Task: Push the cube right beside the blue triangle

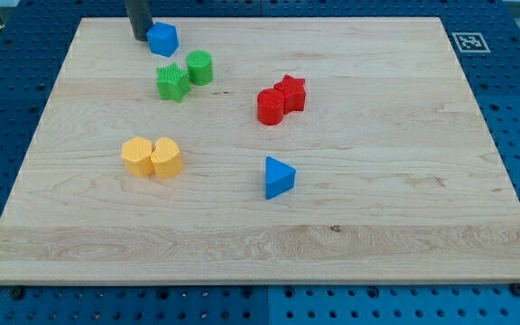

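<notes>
A blue cube (pixel 163 39) sits near the view's top left of the wooden board (pixel 377 226). My tip (pixel 139 37) is just left of the cube, touching or nearly touching its left side. The blue triangle (pixel 278 177) lies near the board's middle, far below and to the right of the cube.
A green star (pixel 172 82) and a green cylinder (pixel 199 68) lie just below the cube. A red cylinder (pixel 271 106) and a red star (pixel 291 93) touch each other at centre. Two yellow blocks (pixel 151 156) sit side by side at left. A marker tag (pixel 469 41) is at top right.
</notes>
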Controlling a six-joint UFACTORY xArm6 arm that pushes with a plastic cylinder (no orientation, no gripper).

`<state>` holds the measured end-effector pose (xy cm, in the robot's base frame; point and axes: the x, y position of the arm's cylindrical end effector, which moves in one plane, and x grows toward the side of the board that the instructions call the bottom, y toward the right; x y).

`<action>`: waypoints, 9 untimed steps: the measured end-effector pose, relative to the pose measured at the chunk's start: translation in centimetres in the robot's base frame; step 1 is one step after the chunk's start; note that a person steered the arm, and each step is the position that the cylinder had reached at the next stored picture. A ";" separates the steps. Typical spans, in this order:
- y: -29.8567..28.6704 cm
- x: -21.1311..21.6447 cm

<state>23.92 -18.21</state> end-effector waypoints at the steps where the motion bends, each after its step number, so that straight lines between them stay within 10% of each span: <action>1: 1.2 0.9; 9: 27.7 6.0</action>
<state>29.89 9.50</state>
